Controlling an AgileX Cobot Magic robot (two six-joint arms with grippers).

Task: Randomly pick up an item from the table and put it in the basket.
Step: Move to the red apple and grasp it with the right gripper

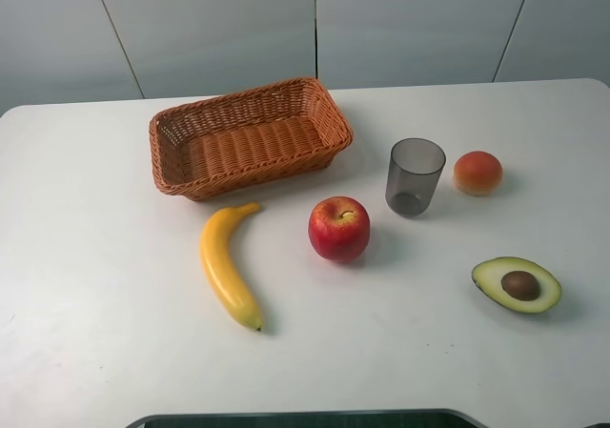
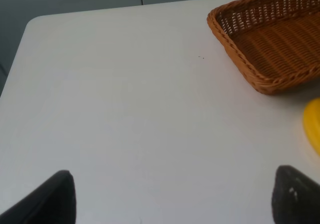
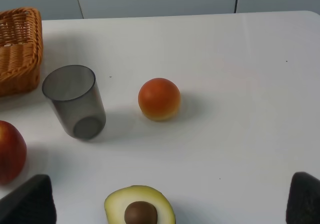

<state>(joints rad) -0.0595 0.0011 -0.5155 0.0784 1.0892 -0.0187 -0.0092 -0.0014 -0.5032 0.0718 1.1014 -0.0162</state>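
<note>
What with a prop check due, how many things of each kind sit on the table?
Fruit: 4 (apple, banana, peach-like fruit, avocado half)
Basket: 1
Cup: 1
Total: 6

Red apple (image 1: 338, 229) with yellowish patch, orange-brown woven basket (image 1: 253, 147), white table (image 1: 95, 256), yellow banana (image 1: 227, 266), grey cup (image 1: 415, 177)

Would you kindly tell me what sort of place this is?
Probably a lab test bench: a plain white table, grey wall panels, and an apple set near a wicker basket.
</note>
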